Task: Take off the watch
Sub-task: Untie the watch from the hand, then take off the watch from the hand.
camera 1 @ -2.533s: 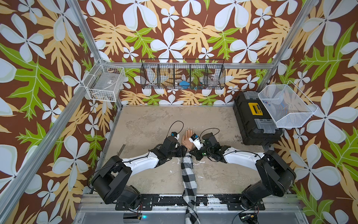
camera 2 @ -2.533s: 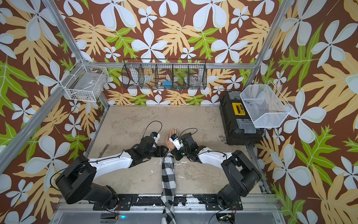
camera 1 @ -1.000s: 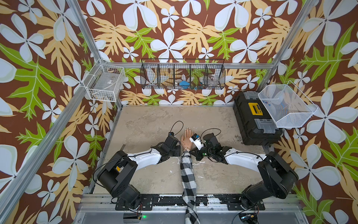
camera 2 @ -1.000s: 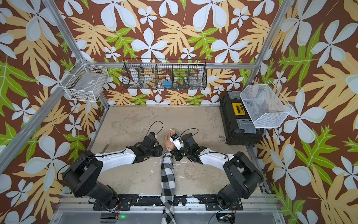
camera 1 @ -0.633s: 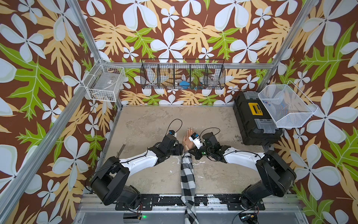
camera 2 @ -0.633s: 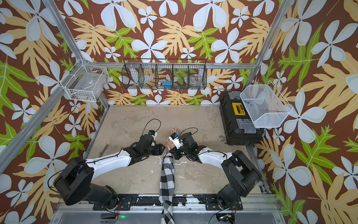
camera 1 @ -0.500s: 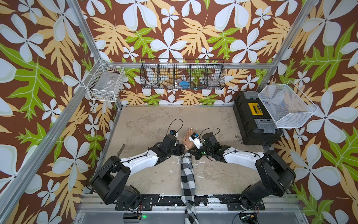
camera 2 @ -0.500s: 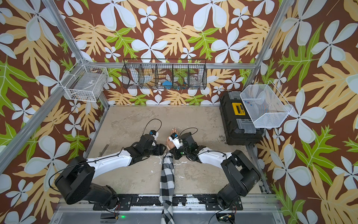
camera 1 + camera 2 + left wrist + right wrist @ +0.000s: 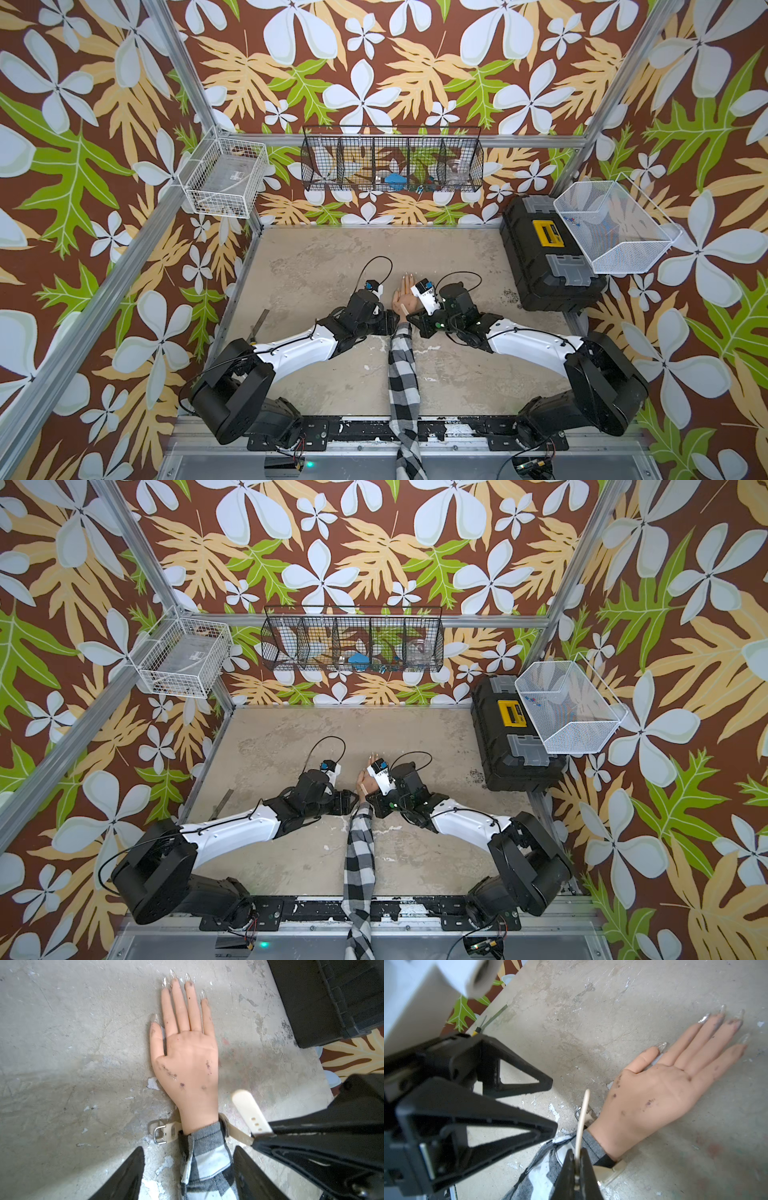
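Left wrist view: the mannequin hand (image 9: 187,1059) is laid flat on the table (image 9: 62,1064), fingers pointed to the far side, with the checked sleeve (image 9: 207,1159) run back toward the near edge.
Watch place: the watch (image 9: 249,1111) is found at the wrist, mid-table, between the two arms. The band is undone and is not closed round the wrist.
Buckle: the buckle (image 9: 160,1132) is left lying on the table just left of the wrist, touching the cuff.
Strap tail: the holed tail is lifted clear of the table at the right of the wrist.
Right gripper: the right gripper (image 9: 576,1159) is pinched tight on the strap tail, which is seen edge-on rising from between the tips.
Why held so: the tail is judged to be kept up and off to the right so the band can be drawn out from under the wrist.
Left gripper: the left gripper (image 9: 188,1149) is hovering just left of the wrist with its jaws apart. Bare table is seen between the left finger and the cloth, and nothing is gripped.
Why placed so: the forearm is probably meant to be steadied there while the band is pulled.
Watch face: not seen; it is possibly hidden under the wrist or cuff.
Stage: unbuckling is taken as done, and the band is not yet clear of the wrist.
Risk: the hand could be dragged right with the band if the forearm is not pinned, and the thin strap could slip from the pinch.
Top views: both arms are seen converged on the wrist, with the toolbox (image 9: 544,257) well apart at the far right.
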